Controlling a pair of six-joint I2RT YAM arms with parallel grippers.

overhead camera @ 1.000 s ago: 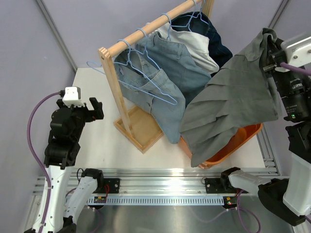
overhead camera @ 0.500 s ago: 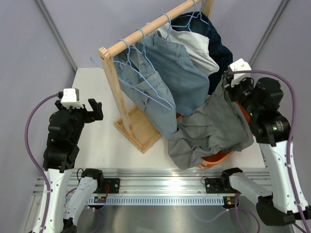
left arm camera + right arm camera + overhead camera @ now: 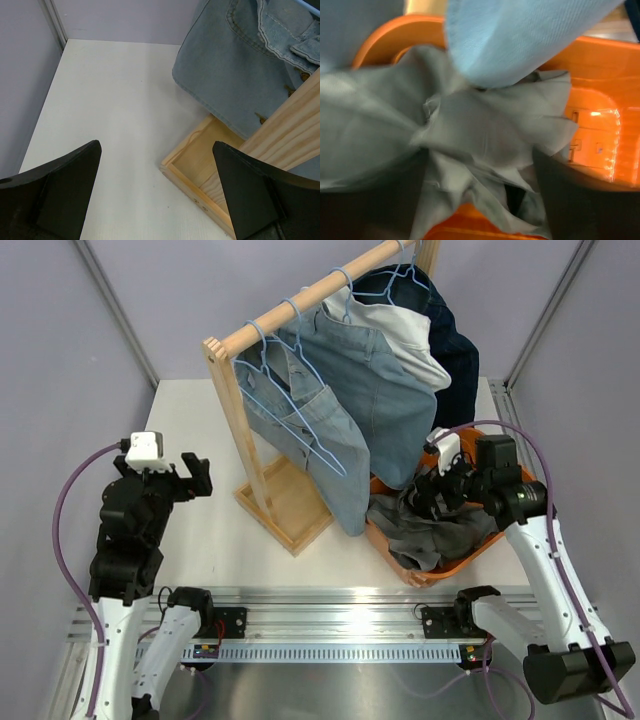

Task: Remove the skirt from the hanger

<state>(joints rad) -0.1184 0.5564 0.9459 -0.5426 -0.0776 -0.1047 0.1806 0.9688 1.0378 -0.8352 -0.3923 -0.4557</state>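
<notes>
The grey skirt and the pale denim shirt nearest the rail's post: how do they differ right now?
The grey skirt lies crumpled in the orange basket; the denim shirt hangs full length from a light-blue wire hanger on the wooden rail. The skirt is plain mid-grey, the shirt washed blue with a pocket and buttons. Both are fabric garments.

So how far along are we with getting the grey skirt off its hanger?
Done: the grey pleated skirt lies bunched in the orange plastic tub, apart from the light-blue wire hangers on the wooden rail. In hand: the right gripper sits at the fabric, opening to let it go. Remaining: probably just backing out. The left gripper hangs open, idle.
</notes>
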